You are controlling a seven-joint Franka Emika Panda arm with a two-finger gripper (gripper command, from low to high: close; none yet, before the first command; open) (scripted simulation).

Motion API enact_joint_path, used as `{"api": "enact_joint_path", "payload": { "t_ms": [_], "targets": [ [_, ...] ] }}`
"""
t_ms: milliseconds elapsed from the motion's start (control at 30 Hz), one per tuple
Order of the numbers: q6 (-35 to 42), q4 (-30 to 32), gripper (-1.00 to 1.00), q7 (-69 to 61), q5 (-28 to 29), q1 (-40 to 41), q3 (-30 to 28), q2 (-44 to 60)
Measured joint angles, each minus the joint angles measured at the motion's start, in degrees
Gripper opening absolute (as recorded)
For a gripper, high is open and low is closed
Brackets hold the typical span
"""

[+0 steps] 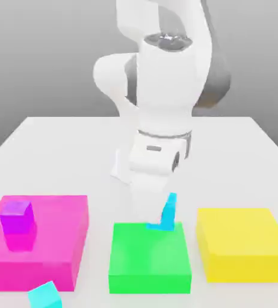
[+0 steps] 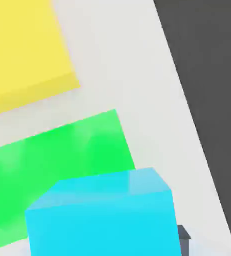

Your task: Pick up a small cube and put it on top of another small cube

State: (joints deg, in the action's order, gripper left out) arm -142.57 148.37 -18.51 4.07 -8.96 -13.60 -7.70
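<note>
End effector (image 1: 163, 218) mostly hidden behind the arm, grip state can't tell; cyan cube (image 1: 167, 215) at it, over green block's (image 1: 150, 258) edge; second cyan cube (image 1: 45, 296) cut off.

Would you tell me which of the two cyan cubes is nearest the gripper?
The cyan cube at the green block's far edge, just below the arm; the other cyan cube lies in front of the pink block.
</note>
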Motion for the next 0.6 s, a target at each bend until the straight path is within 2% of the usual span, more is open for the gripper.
{"api": "enact_joint_path", "payload": {
  "t_ms": [267, 467, 500, 600],
  "targets": [
    [5.9, -2.3, -1.0, 1.3, 2.8, 14.5, -13.0, -2.8],
    [-1.9, -0.8, -1.0, -2.3, -2.1, 15.7, -15.7, 4.4],
    [-3.5, -0.4, 1.0, -2.9, -2.8, 15.7, -15.7, 5.7],
    [-3.5, -0.4, 1.0, -2.9, -2.8, 15.7, -15.7, 5.7]
  ]
}}
